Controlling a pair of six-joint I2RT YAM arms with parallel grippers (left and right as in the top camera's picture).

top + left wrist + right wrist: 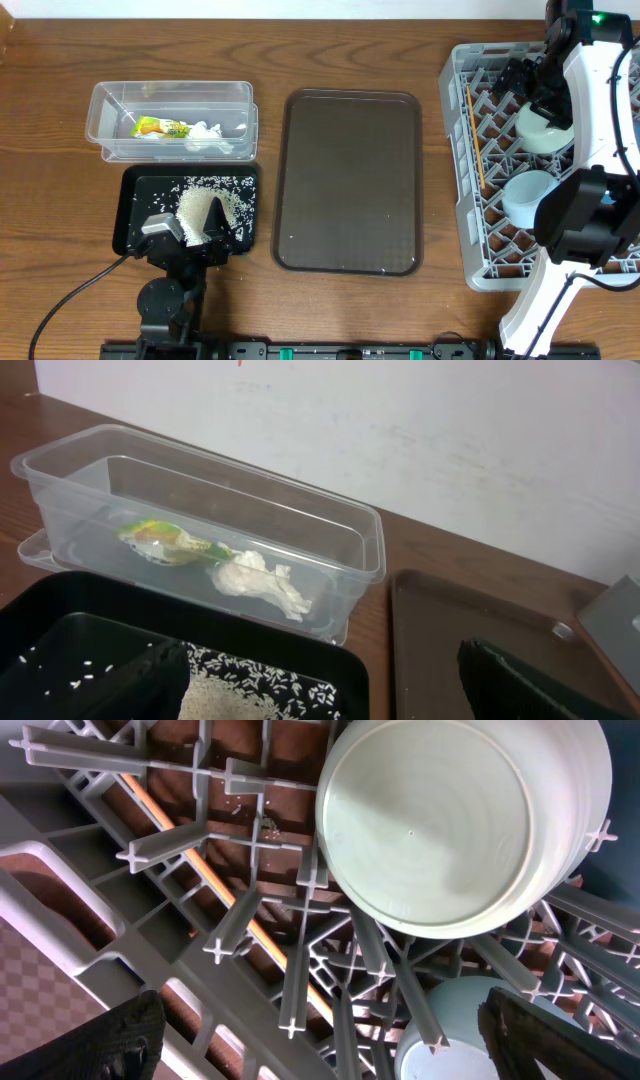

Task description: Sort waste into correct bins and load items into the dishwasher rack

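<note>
The clear tub [100, 105] [370, 545] holds the yellow-green wrapper [160, 127] [160, 540] and the white tissue [208, 135] [260, 582]. Rice [205, 205] [240, 695] lies heaped in the black tray [135, 185] [60, 595]. My left gripper [205, 228] [320, 695] is open and empty high above the rice. The grey rack [455, 160] [60, 880] holds the wooden stick [475, 140] [200, 850] and two mint bowls [545, 132] [527, 195] [460, 820] [470, 1040]. My right gripper [525, 85] [320, 1040] is open and empty above the pegs. The blue dish is mostly hidden, and the pink cup is not visible.
The large brown serving tray [350, 180] [450, 620] lies between the black tray and the rack, with a few specks on it. My right arm reaches over the rack's right side and hides part of it. A cable trails at the front left.
</note>
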